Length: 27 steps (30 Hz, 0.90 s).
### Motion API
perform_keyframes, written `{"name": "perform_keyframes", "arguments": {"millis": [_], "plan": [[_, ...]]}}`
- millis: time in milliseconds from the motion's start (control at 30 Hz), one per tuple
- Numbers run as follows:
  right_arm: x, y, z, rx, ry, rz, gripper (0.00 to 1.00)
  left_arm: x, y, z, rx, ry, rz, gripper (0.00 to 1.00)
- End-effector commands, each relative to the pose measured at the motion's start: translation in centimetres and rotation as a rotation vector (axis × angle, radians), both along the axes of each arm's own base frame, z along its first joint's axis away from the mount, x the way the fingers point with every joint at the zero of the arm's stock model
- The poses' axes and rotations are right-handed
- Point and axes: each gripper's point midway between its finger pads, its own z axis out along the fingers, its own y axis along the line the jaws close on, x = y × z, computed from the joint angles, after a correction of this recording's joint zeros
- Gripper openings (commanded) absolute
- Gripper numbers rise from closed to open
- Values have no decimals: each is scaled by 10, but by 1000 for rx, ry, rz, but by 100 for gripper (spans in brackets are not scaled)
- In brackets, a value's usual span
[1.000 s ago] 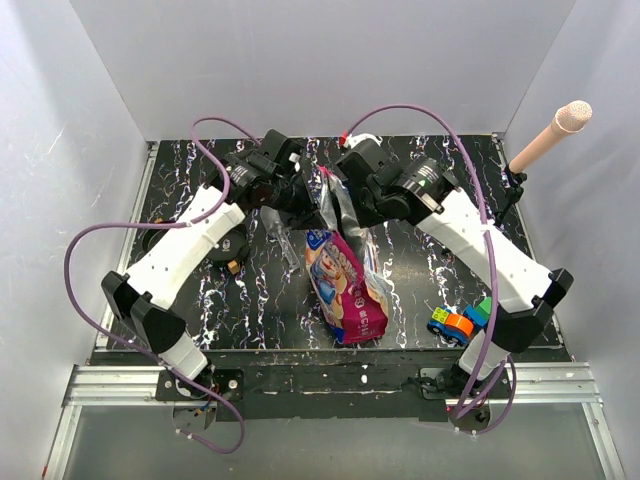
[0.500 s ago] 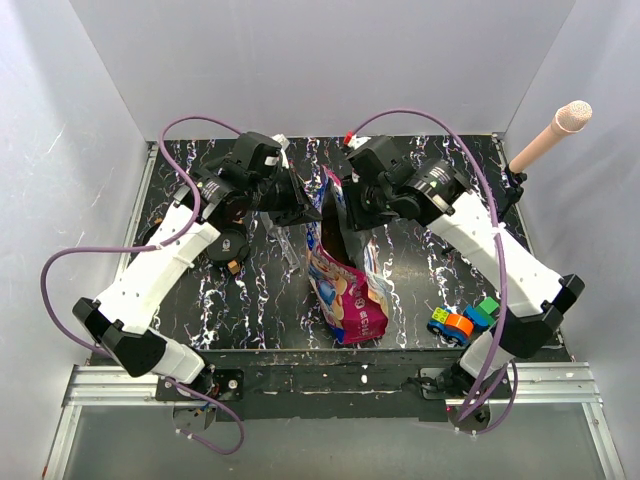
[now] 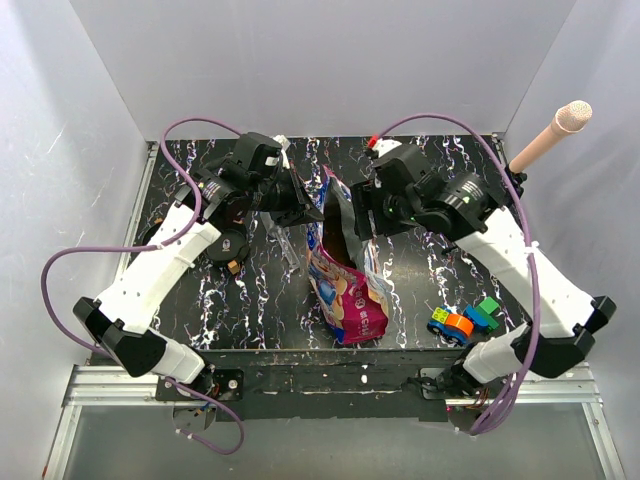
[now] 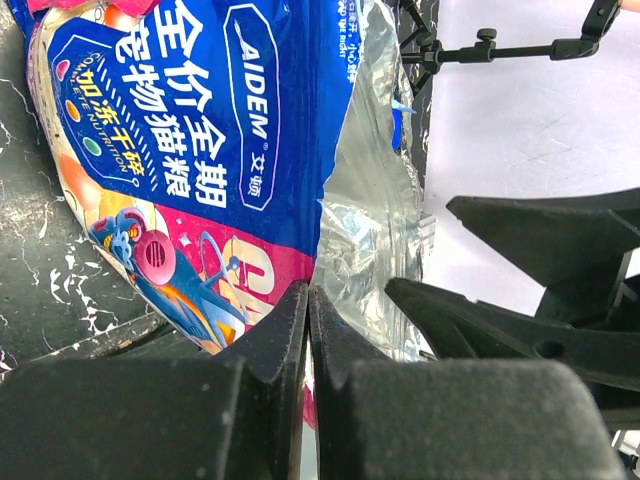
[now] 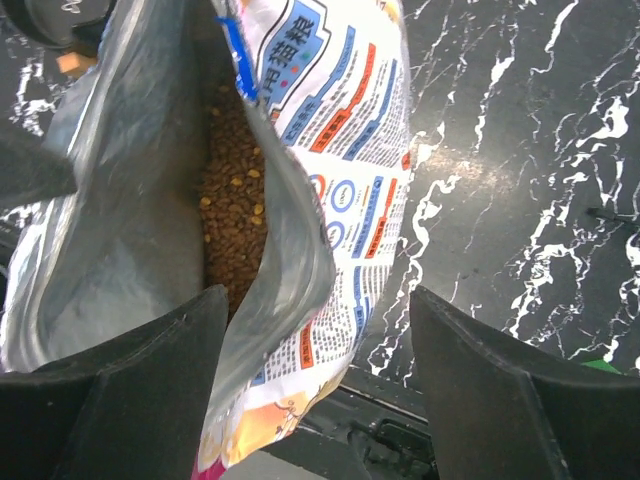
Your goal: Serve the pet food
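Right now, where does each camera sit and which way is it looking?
Top external: above and behind the bases, looking down at the table; left arm, right arm show.
Left wrist: on the left tool, facing the bag side-on; its pinched fingers show.
Right wrist: on the right tool, looking into the open bag at the kibble; its spread fingers show.
Shared: all three see the bag.

table (image 3: pixel 410 285): black marbled | cat-food bag (image 3: pixel 347 295) centre | toy blocks (image 3: pixel 463 320) near-right | black round object (image 3: pixel 227 247) left
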Motion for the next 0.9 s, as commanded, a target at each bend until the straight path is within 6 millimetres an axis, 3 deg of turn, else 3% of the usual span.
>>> {"name": "perform_keyframes", "arguments": {"millis": [0, 100, 267, 467, 567, 700, 800, 867], "plan": [[-5, 17, 9, 131, 12, 17, 78, -14, -9, 17, -76, 3, -64, 0], [-2, 22, -7, 128, 90, -37, 69, -16, -9, 18, -77, 4, -70, 0], [5, 30, -15, 142, 153, -120, 60, -19, -8, 15, -67, 10, -92, 0], [10, 6, -29, 25, 205, -321, 45, -20, -6, 20, -37, -17, -121, 0], [6, 8, -37, 29, 227, -300, 26, -22, -3, 20, -29, -21, -131, 0], [1, 15, -37, 83, 231, -258, 4, -24, -4, 25, -28, -50, -167, 0], [2, 12, -28, 110, 184, -243, 1, -21, -3, 26, -12, -80, -175, 0], [6, -3, -19, 79, 119, -264, 1, -19, -1, 24, 1, -84, -168, 0]]}}
